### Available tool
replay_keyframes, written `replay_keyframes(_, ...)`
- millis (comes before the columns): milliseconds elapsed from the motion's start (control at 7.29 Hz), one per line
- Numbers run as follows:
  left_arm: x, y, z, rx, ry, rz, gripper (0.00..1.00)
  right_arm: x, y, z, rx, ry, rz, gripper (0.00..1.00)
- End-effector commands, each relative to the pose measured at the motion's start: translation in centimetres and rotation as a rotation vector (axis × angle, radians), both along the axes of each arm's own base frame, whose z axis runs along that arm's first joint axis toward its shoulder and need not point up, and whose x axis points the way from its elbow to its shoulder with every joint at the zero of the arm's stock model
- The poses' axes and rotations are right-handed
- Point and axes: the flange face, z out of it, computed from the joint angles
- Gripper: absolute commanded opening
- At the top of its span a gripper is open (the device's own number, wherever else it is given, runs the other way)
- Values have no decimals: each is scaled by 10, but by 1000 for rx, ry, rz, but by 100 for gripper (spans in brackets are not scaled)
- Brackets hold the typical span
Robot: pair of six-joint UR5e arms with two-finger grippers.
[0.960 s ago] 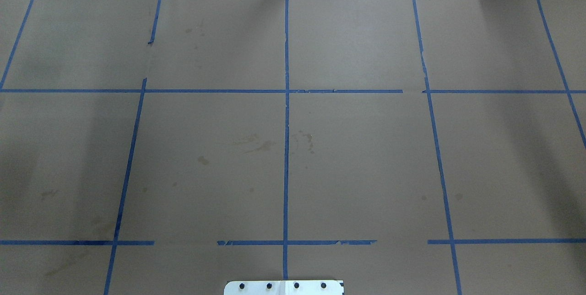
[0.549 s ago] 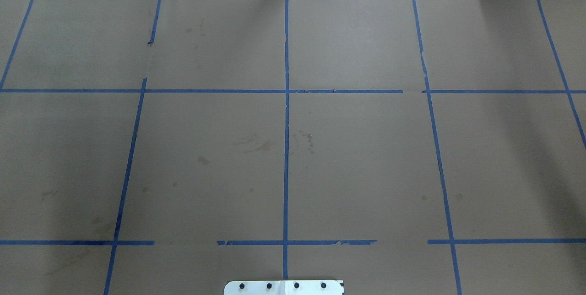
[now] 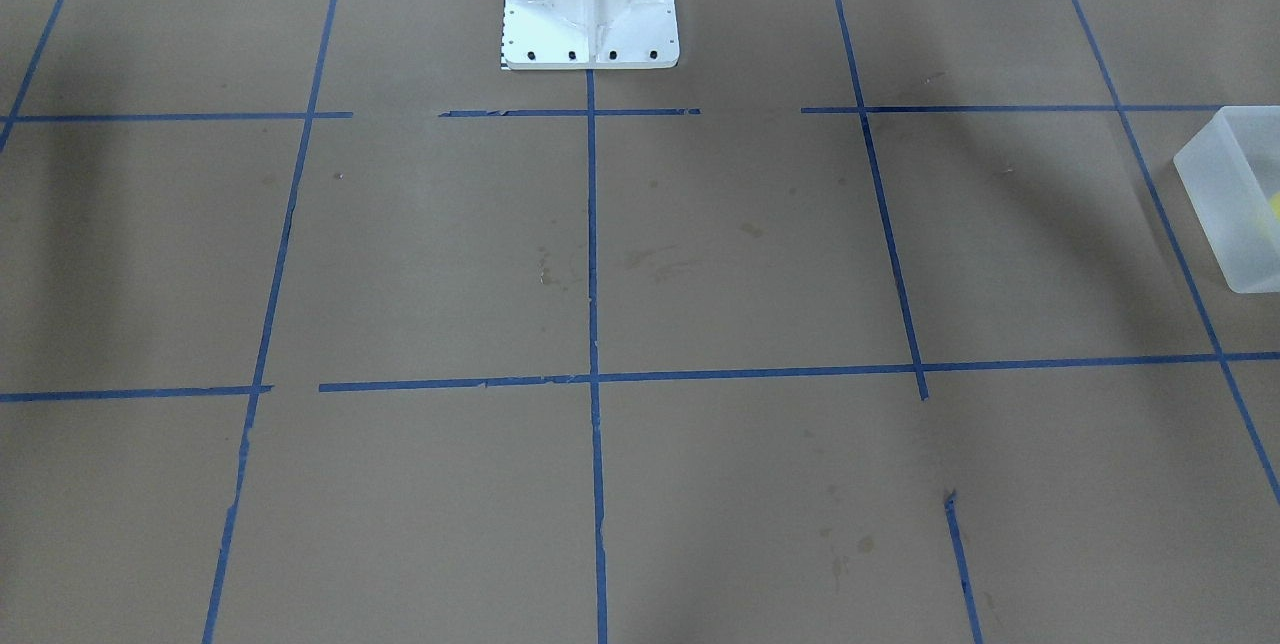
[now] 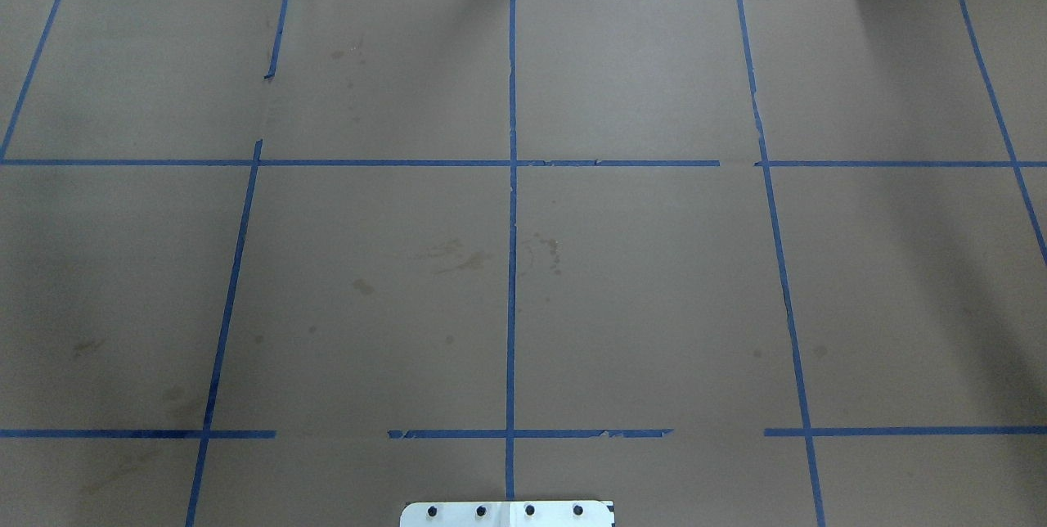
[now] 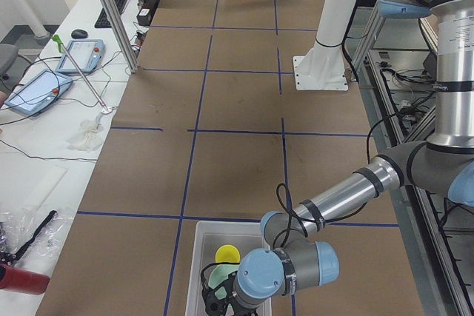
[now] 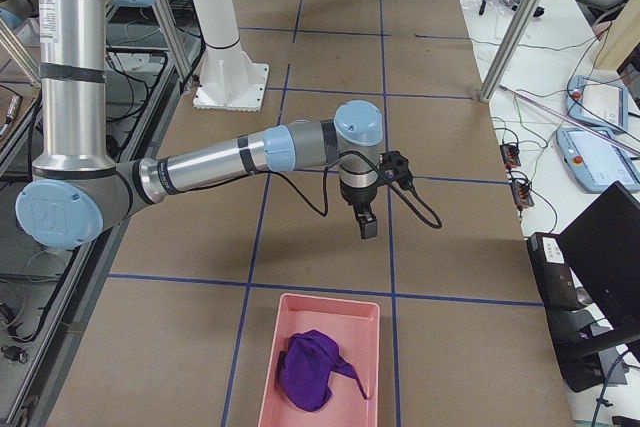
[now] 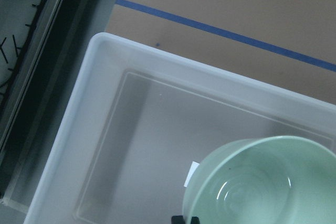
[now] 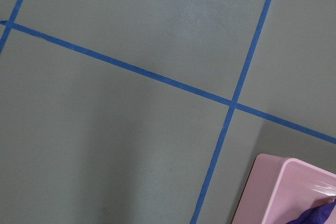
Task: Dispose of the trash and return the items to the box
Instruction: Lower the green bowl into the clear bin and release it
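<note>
The frosted white box [image 5: 194, 257] sits at the table's left end; it also shows in the front view [image 3: 1225, 194] and the left wrist view [image 7: 105, 129]. The yellow cup [image 5: 227, 254] stands inside it. The mint-green bowl [image 7: 262, 187] is held over the box by my left gripper. My left gripper [image 5: 215, 300] hangs over the box, and dark fingertips [image 7: 185, 219] sit close together at the bowl's rim. My right gripper [image 6: 368, 227] hangs above bare paper; I cannot tell whether it is open or shut.
A pink bin [image 6: 320, 367] with a purple crumpled piece [image 6: 308, 372] stands at the table's right end, its corner in the right wrist view [image 8: 283, 192]. The white robot base [image 3: 590, 14] is at mid-table. Metal posts and tablets line the far side [image 6: 520, 17].
</note>
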Motion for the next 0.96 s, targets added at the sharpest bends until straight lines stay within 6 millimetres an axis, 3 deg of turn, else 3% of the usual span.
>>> replay_keyframes(0, -4, 4, 27, -42, 10, -59, 0, 0, 0, -1, 4, 6, 1, 100)
replay_keyframes(274, -3, 5, 33, -67, 18, -84, 0, 2, 4, -10, 22, 14, 6, 100)
replay_keyframes(823, 1, 16, 49, -101, 39, -85, 0, 4, 5, -9, 22, 32, 8, 100)
